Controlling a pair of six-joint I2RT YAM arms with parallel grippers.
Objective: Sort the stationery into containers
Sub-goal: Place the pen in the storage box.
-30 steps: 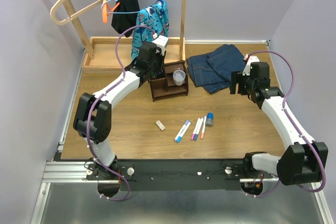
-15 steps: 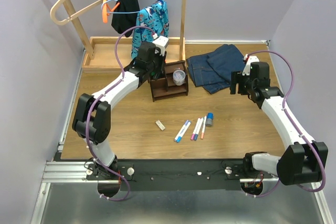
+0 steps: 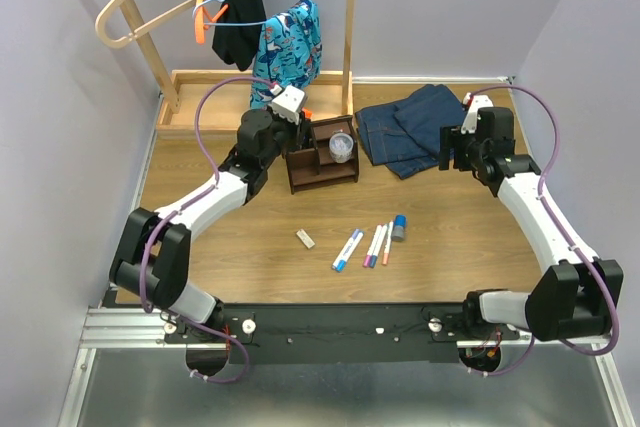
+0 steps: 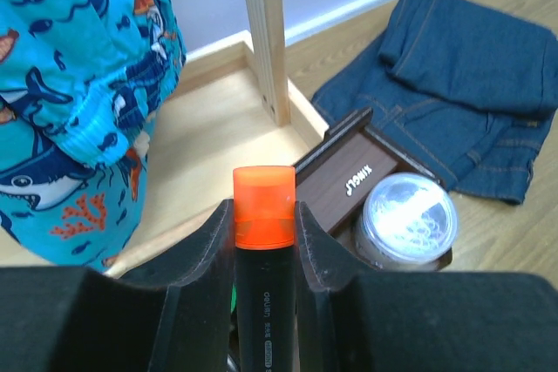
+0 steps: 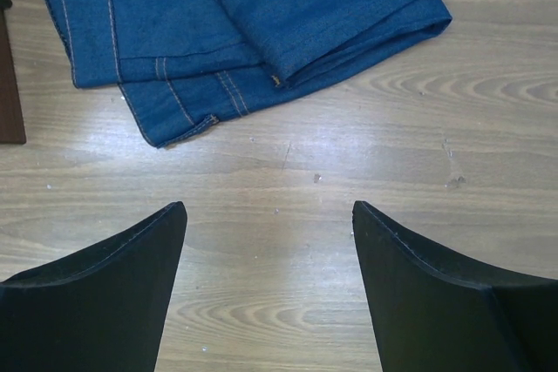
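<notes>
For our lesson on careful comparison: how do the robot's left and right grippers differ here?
The left gripper is shut on an orange marker; the right gripper is open and empty. The left gripper is by the brown organiser; the right gripper is over bare table near the folded jeans. Both have black fingers.

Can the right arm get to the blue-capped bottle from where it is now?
Probably yes. The right gripper is open and empty over bare table beside the jeans. The blue-capped bottle sits in the open nearer the bases, with only the thin pens close beside it.
</notes>
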